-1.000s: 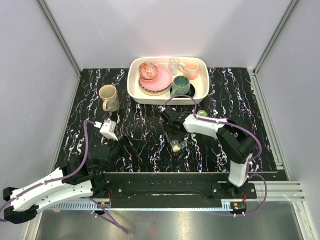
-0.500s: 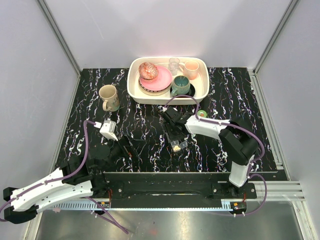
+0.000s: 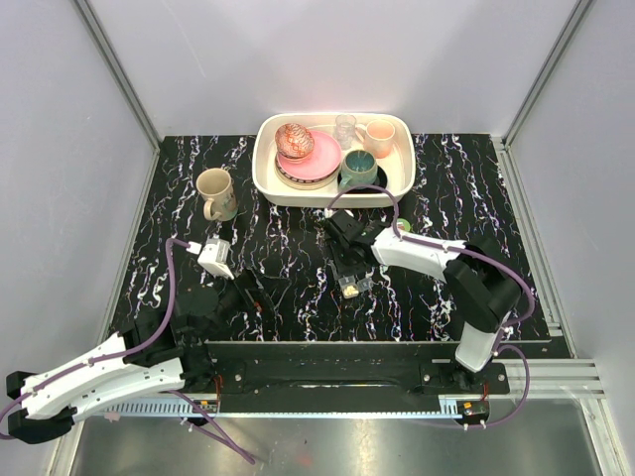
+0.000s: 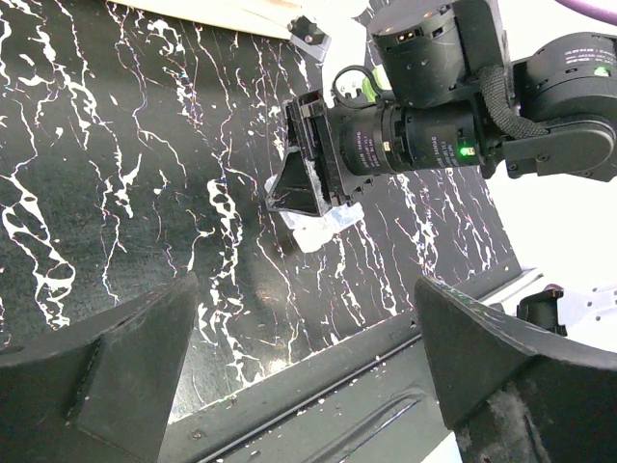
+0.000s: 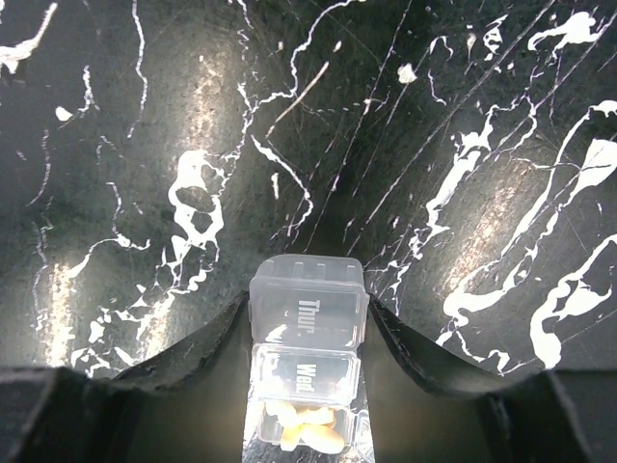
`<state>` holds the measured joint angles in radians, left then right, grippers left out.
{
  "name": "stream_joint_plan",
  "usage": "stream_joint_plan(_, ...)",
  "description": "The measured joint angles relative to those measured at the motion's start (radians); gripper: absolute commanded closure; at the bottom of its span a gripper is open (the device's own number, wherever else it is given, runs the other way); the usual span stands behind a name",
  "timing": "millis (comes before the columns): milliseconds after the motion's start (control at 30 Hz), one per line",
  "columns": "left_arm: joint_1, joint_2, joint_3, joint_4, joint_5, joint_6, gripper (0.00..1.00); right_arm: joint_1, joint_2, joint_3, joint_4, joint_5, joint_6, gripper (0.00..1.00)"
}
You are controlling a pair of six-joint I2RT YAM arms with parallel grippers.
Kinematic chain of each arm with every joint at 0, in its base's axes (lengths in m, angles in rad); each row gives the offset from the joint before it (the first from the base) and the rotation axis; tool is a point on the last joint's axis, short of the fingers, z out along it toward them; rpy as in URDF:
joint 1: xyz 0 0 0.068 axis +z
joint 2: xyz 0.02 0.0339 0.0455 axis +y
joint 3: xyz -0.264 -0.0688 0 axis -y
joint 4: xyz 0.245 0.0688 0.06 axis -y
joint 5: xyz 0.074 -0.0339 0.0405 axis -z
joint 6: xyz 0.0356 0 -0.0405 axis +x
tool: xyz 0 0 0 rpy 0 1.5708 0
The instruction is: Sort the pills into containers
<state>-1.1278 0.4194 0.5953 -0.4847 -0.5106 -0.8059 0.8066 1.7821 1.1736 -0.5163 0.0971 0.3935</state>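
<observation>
Toward the near edge of the table, my right claw pinches the containers by their side walls, light slick plastic I judge, pills loose inside; left claw spread.

The right gripper sits mid-table with the containers at its fingertips and the pills showing yellow inside. The left gripper is held high above the table, well apart. A beige mug stands left of the cream tray.
</observation>
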Motion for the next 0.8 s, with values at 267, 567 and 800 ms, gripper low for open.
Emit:
stream_joint_plan(267,0.0,0.001,0.0,0.0,0.0,0.0,0.01,0.001,0.05,-0.03,0.06,0.014,0.007,1.0)
stream_joint_plan(567,0.0,0.001,0.0,0.0,0.0,0.0,0.01,0.002,0.047,-0.035,0.069,0.017,0.011,1.0)
stream_joint_plan(800,0.0,-0.002,0.0,0.0,0.0,0.0,0.01,0.002,0.043,-0.035,0.062,0.017,0.011,1.0)
